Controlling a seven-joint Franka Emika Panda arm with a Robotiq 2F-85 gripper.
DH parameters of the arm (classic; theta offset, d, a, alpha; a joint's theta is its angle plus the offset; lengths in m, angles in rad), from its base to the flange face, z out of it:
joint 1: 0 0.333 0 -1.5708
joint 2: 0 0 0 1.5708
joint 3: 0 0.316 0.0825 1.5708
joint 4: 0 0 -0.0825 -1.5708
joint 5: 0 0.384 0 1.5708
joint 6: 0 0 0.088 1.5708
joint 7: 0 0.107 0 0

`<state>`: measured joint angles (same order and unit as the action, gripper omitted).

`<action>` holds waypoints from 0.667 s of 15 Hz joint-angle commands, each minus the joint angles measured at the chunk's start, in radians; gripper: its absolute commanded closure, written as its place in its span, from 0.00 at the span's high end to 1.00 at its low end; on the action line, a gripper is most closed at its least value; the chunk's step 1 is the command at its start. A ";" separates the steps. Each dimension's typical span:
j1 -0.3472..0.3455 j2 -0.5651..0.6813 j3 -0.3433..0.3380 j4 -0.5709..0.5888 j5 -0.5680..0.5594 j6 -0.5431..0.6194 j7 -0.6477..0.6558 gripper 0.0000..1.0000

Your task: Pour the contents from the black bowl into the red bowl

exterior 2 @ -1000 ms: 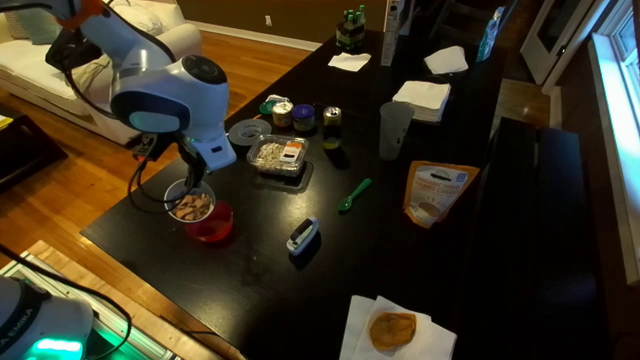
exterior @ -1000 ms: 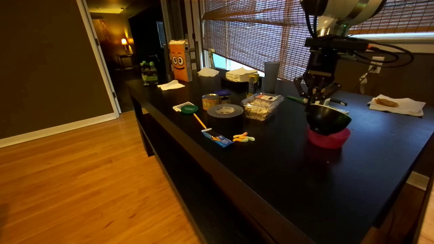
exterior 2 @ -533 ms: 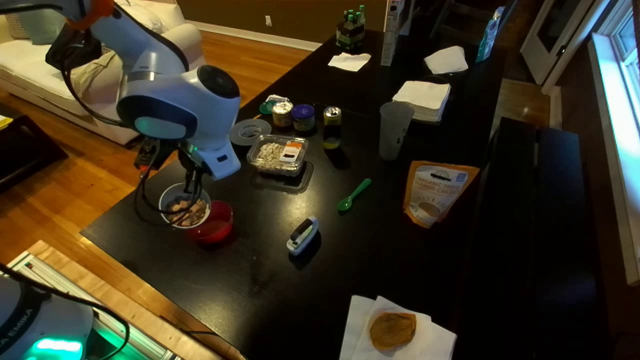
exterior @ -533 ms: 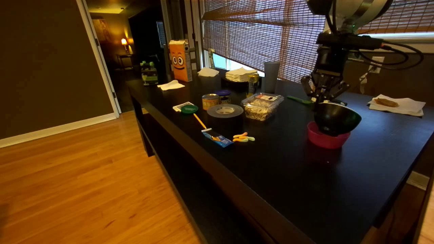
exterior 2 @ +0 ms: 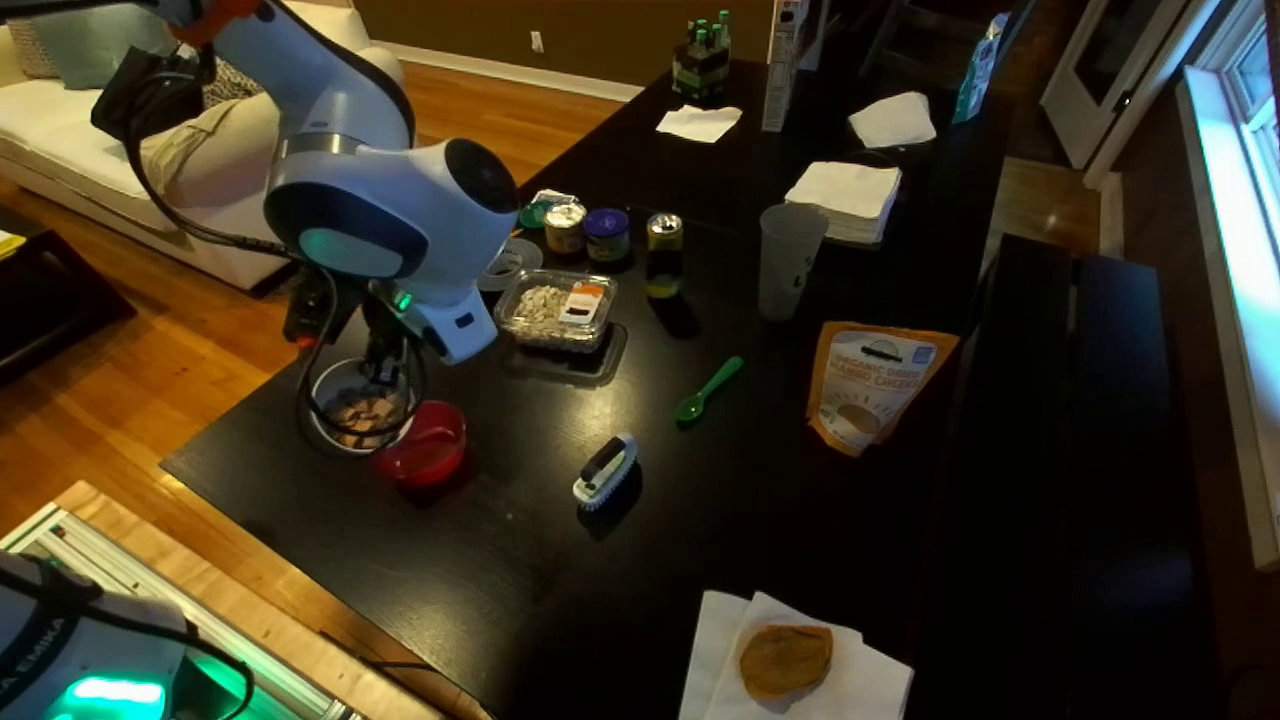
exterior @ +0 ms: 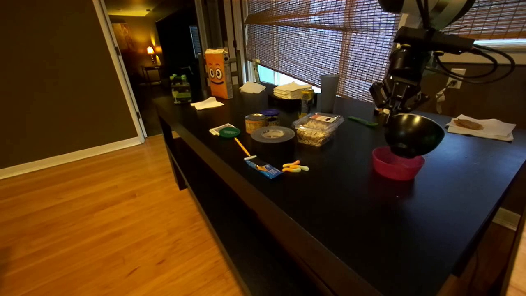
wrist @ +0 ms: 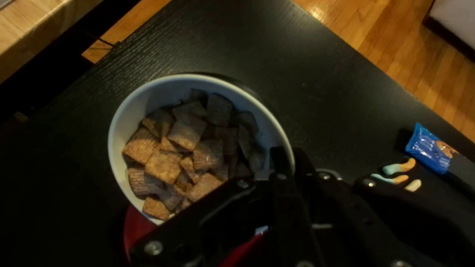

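While the gripper [wrist: 291, 163] pinches the black bowl [exterior: 415, 137], the red bowl [exterior: 396, 167] lies below both, off-centre, so the cereal squares [wrist: 182, 148] should tip toward it

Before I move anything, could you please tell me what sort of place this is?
Most likely a home, perhaps its living or dining area: I see a pale sofa, a lit table lamp and woven window blinds.

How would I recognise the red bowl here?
In an exterior view, find the long black table, then the black bowl held in the robot's jaws. Lower down, partly hidden by that bowl, sits the red bowl. Its pinkish-red sides set it apart from that black neighbour.
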<state>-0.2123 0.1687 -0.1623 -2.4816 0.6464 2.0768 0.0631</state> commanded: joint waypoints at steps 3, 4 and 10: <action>-0.028 0.079 -0.012 0.107 0.013 -0.176 -0.085 0.02; -0.032 0.093 -0.014 0.123 0.013 -0.198 -0.098 0.02; -0.063 0.187 -0.011 0.223 0.012 -0.330 -0.182 0.02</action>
<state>-0.2530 0.3038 -0.1732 -2.3241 0.6464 1.8362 -0.0698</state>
